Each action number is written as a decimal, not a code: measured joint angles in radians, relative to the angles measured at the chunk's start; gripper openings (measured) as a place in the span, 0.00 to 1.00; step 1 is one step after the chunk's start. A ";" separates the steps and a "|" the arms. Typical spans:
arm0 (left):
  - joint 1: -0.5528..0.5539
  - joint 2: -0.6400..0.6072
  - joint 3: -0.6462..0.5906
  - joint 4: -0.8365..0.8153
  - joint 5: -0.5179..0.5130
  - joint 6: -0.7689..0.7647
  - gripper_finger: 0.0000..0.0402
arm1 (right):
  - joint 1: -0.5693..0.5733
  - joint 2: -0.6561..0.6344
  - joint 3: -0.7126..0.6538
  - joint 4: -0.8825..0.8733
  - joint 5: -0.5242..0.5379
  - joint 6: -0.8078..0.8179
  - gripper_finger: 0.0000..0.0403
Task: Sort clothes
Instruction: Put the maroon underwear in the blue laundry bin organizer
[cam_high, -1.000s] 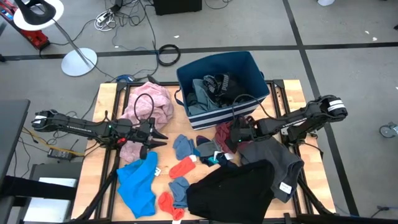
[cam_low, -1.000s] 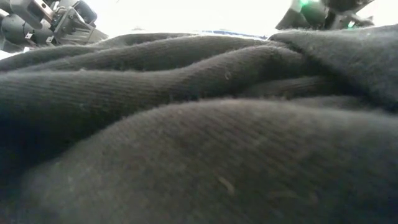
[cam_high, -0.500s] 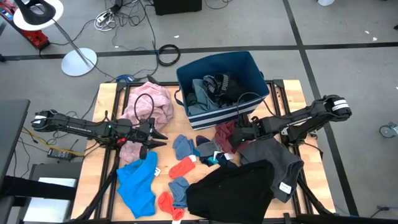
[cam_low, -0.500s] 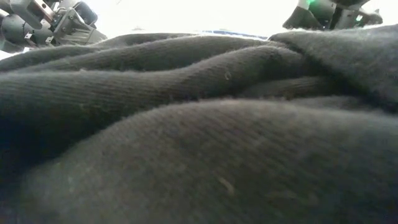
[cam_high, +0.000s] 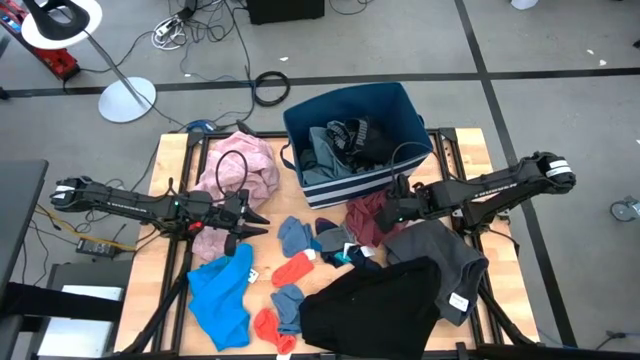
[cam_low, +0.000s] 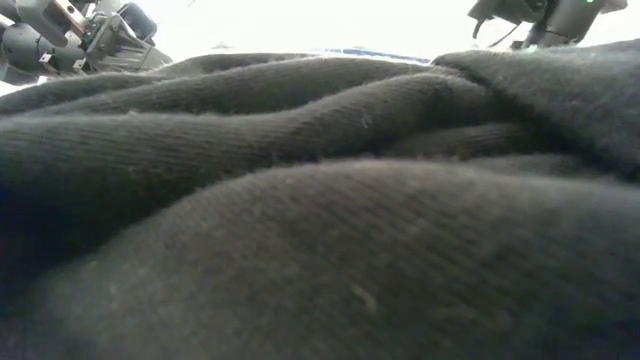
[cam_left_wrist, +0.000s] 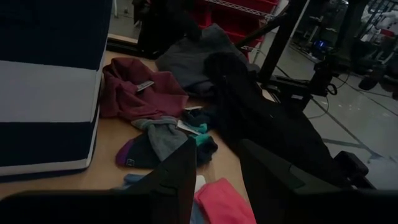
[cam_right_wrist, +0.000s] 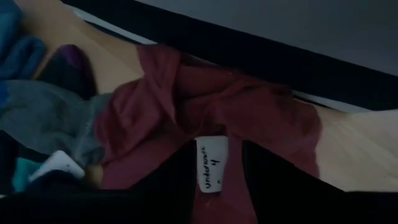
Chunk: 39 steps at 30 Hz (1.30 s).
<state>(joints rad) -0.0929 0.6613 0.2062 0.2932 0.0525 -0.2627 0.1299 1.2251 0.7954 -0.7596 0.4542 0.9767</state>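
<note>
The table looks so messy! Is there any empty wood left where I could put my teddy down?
Yes. Bare table shows right of the navy bin, and a strip between the pink garment and the bin. The left edge beside the bright blue garment is free too. The middle is crowded with socks, the maroon garment and the black garment.

Counter (cam_high: 170, 160): light wood. Fabric bin (cam_high: 400, 110): navy with white stripes. Garments on the counter: one pink (cam_high: 250, 165), one bright blue (cam_high: 220, 290), one maroon (cam_high: 365, 215) bearing a white tag (cam_right_wrist: 211, 165), one dark grey (cam_high: 450, 255), one black (cam_high: 370, 305). Socks: red (cam_high: 293, 270), grey-blue (cam_high: 293, 237). Both arms dark; right pincer (cam_high: 388, 213) black.
</note>
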 joint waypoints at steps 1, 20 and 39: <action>0.000 0.000 0.000 0.000 0.000 0.000 0.32 | -0.001 0.000 -0.006 -0.007 0.000 0.003 0.32; 0.000 0.000 0.000 0.000 0.000 0.000 0.32 | -0.010 0.117 -0.198 0.197 -0.005 0.053 0.25; 0.001 0.000 0.000 -0.087 -0.090 0.023 0.32 | 0.074 0.114 -0.003 -0.056 0.026 0.050 0.01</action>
<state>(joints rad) -0.0921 0.6613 0.2062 0.2065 -0.0379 -0.2394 0.2040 1.3392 0.7925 -0.8159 0.4802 1.0272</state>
